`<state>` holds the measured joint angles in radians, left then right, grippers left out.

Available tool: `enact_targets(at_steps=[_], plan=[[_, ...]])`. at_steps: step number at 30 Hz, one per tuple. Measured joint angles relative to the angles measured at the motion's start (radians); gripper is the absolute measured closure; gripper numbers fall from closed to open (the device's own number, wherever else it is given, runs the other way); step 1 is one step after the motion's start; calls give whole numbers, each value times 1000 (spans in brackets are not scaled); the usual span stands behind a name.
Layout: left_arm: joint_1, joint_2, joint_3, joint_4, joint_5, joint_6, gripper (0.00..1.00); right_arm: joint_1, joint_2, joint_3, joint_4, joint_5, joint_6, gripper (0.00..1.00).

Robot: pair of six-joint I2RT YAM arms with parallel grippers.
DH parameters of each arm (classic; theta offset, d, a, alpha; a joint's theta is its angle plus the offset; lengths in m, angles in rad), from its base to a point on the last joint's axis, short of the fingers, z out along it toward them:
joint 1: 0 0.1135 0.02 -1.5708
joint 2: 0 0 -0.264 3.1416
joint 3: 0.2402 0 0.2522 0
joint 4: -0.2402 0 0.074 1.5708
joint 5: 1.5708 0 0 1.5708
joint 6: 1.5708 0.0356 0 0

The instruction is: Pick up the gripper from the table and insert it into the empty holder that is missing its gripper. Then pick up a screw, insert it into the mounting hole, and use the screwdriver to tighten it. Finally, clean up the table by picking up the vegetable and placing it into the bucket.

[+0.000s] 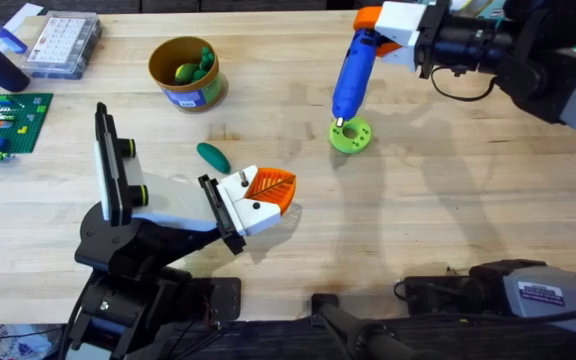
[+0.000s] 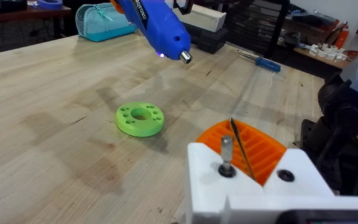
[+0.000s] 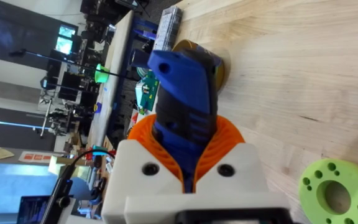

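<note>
Your right gripper [image 3: 188,180] is clamped around the screwdriver [image 1: 352,72], holding it nose-down near the far right of the bench, its bit hanging just over the lime-green disc [image 1: 350,134]. Toward the near edge, your left gripper [image 1: 230,212] carries the gripper [image 1: 271,188], the orange ribbed finger on its white block; how its fingers stand you cannot tell. A screw [image 2: 226,152] stands proud in the block's mounting hole, seemingly only part-way in. Watch three things: the bit could miss the screw head and tip the screw out; pressing down could twist the block; swinging the driver across could clip the disc. Beyond, the vegetable [image 1: 213,156] lies bare on the bench, just beside the left arm, with the bucket [image 1: 185,74] toward the far left corner.
</note>
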<state>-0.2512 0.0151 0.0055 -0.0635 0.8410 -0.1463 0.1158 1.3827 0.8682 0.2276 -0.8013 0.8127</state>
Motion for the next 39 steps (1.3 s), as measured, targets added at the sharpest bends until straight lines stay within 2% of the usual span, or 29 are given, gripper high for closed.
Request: enact_targets(at_steps=[13,18,22,28,35,39], plan=[[0,0,0,-4,0,-1,982,0,12,-2,-34,9,-13,956],[0,0,0,-4,0,-1,982,0,12,-3,-35,21,-185,954],[0,0,0,-4,1,-1,982,-5,11,-3,-35,72,-399,956],[0,0,0,-4,0,-1,982,-54,12,-3,-68,234,-683,954],[0,0,0,-4,1,-2,982,-86,12,1,-340,562,-1057,954],[0,0,0,-4,0,-2,982,-84,12,1,-402,760,-1265,955]])
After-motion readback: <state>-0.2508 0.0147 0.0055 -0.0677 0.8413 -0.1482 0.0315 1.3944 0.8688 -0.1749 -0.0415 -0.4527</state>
